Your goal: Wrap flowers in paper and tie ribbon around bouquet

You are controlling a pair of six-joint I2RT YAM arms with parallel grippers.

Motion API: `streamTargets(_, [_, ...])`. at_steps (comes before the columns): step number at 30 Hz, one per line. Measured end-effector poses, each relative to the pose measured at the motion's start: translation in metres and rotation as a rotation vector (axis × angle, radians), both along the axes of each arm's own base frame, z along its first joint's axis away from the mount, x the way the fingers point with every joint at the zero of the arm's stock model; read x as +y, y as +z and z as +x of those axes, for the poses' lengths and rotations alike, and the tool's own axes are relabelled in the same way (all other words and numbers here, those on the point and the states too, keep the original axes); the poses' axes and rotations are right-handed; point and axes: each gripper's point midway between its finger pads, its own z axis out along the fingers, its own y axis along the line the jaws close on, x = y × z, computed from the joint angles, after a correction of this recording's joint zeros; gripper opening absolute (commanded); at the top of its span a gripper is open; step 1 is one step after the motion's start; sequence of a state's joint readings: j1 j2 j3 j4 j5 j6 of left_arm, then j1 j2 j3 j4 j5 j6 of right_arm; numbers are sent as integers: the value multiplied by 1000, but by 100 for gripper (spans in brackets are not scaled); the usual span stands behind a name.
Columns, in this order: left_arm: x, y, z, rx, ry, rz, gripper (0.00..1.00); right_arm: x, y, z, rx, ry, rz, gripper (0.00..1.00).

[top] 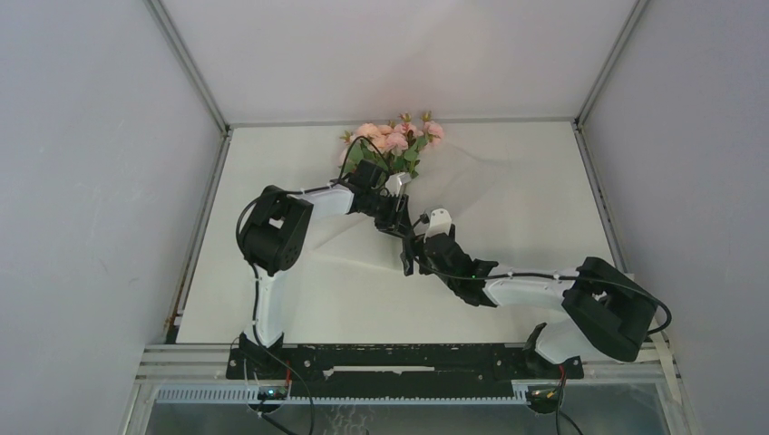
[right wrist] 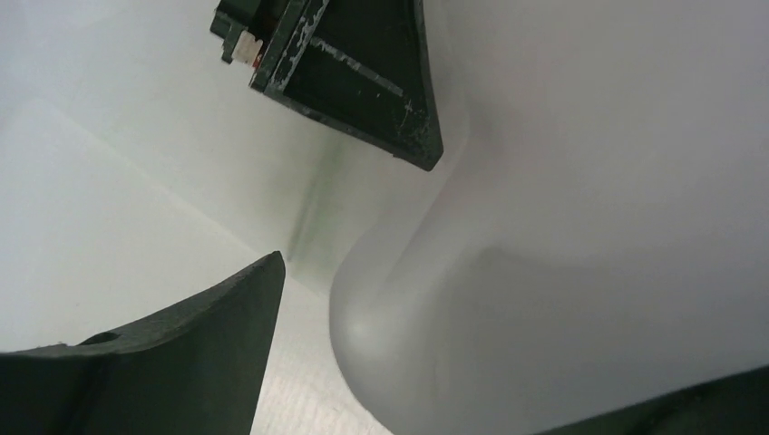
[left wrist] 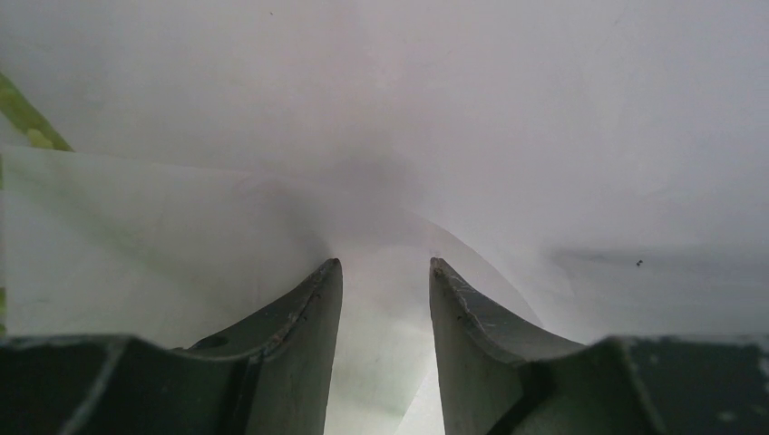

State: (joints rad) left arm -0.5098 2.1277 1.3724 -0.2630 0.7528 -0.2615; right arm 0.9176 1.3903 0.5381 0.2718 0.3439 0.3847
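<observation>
The flowers [top: 396,140], pale pink roses with green leaves, lie at the far middle of the table. The thin white paper [top: 472,172] spreads under and round their stems. My left gripper [top: 397,217] sits just below the blooms. Its fingers [left wrist: 304,317] stand part closed, and paper [left wrist: 385,308] with a green tint fills the gap between them. A green stem [left wrist: 23,118] shows at the left edge. My right gripper [top: 410,258] is right beside it, open wide [right wrist: 508,317], with a rounded fold of paper [right wrist: 408,308] between its fingers. The left gripper's finger [right wrist: 363,82] shows above. The ribbon is partly in view at the table's near right corner.
Grey walls with metal frame posts [top: 190,68] close in the table on three sides. A black rail [top: 399,361] runs along the near edge by the arm bases. Both arms cross the middle of the table.
</observation>
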Motion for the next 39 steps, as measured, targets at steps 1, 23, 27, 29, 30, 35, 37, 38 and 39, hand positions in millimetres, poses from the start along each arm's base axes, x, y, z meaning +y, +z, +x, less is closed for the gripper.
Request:
streamTargets(1, [0, 0, 0, 1, 0, 0, 47, 0, 0, 1, -6, -11, -11, 85])
streamTargets(23, [2, 3, -2, 9, -5, 0, 55, 40, 4, 14, -125, 74, -276, 0])
streamTargets(27, [15, 11, -8, 19, -15, 26, 62, 39, -5, 11, -106, 86, -299, 0])
streamTargets(29, [25, 19, -9, 12, -22, 43, 64, 39, -8, 11, -100, 92, -303, 0])
streamTargets(30, [30, 25, -9, 3, -26, 51, 65, 39, -9, 10, -97, 94, -305, 0])
streamTargets(35, [64, 56, -5, -69, -24, 88, 70, 39, -12, 9, -89, 101, -310, 0])
streamTargets(37, [86, 64, 1, -96, -5, 110, 72, 39, -12, 9, -88, 103, -311, 0])
streamTargets(38, [99, 66, 5, -107, 13, 127, 72, 39, -12, 8, -88, 105, -310, 0])
streamTargets(39, [111, 64, 9, -116, 30, 144, 73, 39, -12, 8, -88, 106, -310, 0])
